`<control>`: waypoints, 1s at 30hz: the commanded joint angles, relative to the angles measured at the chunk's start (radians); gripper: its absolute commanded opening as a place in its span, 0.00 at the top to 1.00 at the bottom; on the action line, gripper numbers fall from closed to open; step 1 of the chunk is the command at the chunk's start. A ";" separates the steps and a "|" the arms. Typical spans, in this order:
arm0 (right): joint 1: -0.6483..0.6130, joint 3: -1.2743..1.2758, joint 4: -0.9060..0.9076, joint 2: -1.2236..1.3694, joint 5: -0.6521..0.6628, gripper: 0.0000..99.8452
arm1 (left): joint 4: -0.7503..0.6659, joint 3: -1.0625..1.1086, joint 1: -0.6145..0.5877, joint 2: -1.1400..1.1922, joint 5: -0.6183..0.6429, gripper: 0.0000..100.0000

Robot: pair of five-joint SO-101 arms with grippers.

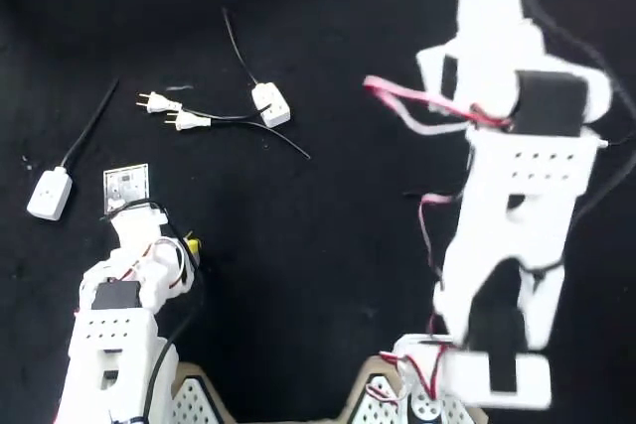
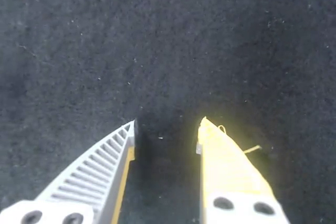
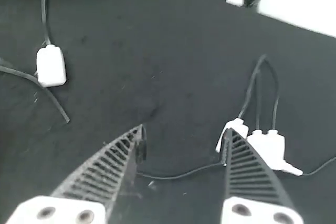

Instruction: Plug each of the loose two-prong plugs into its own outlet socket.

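Your right gripper (image 3: 181,140) is nearest the lens in its wrist view. Its two ribbed fingers are spread wide, with the black mat (image 3: 173,77) and a thin cable between them, and they hold nothing. Just past one fingertip lie two white plugs (image 3: 265,144), close together. Their thin leads run away across the mat. A thin black cable (image 3: 178,174) crosses the gap between the fingers. Farther out sits a white socket (image 3: 51,65), with a loose black lead (image 3: 52,103) passing just beside it.

Your left gripper (image 2: 167,127) is parted too, one finger ribbed grey and the other yellow. It grips nothing and hangs over the mat.

From above, your left arm (image 1: 114,330) sits at the near left corner, and your right arm (image 1: 507,206) rises close under the camera. A far plug (image 1: 157,102) and a near plug (image 1: 191,121) lie side by side with their prongs bare, just left of the white socket. A second socket (image 1: 50,194) lies at the left edge, near your left arm.
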 commanded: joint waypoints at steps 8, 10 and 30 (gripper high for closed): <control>-0.224 0.518 -0.203 -0.272 -0.071 0.78 | -0.006 -0.047 -0.008 -0.008 -0.005 0.80; -0.285 0.627 -0.287 -0.277 -0.130 0.78 | -0.006 -0.047 -0.010 -0.008 -0.005 0.80; -0.494 1.389 -1.105 -0.283 -0.333 0.78 | -0.006 -0.045 -0.012 -0.008 -0.005 0.80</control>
